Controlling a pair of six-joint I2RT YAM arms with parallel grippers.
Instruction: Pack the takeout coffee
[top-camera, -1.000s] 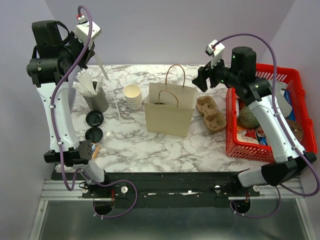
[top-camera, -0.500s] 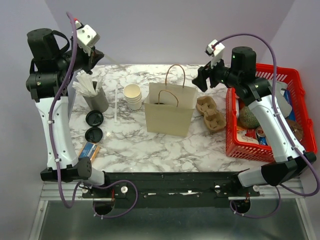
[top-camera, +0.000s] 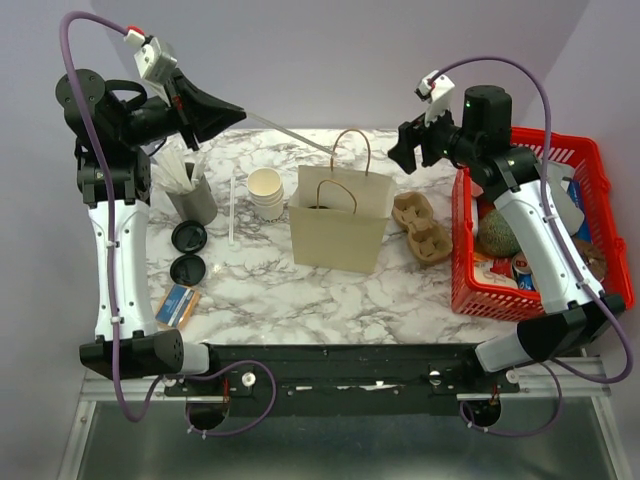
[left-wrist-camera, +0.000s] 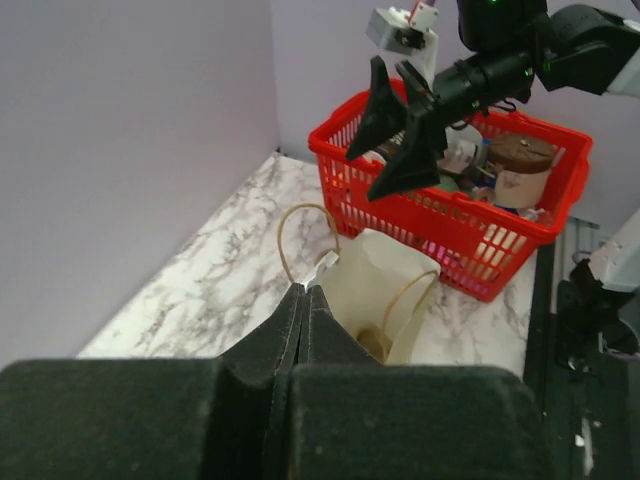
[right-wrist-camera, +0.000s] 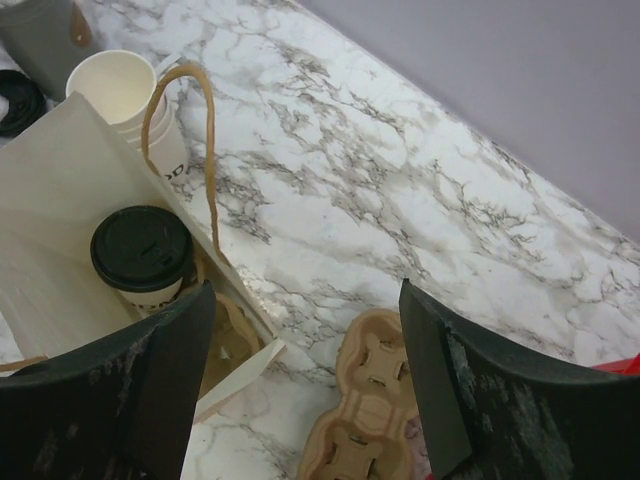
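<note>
The takeout coffee, a white cup with a black lid, stands inside the open paper bag, seen from above in the right wrist view. High at the back left, my left gripper is shut on a thin white straw that slants right, its far end by the bag's handle. In the left wrist view the shut jaws pinch the straw's end above the bag. My right gripper hovers open and empty behind the bag's right side, over the marble.
A cardboard cup carrier lies right of the bag, with a red basket of groceries beyond. Left of the bag are a stack of lidless cups, a loose straw, a grey straw holder and two black lids.
My left arm has swung its gripper from slanting downward to pointing right, bringing the straw's far end over toward the bag. The right arm barely moved.
</note>
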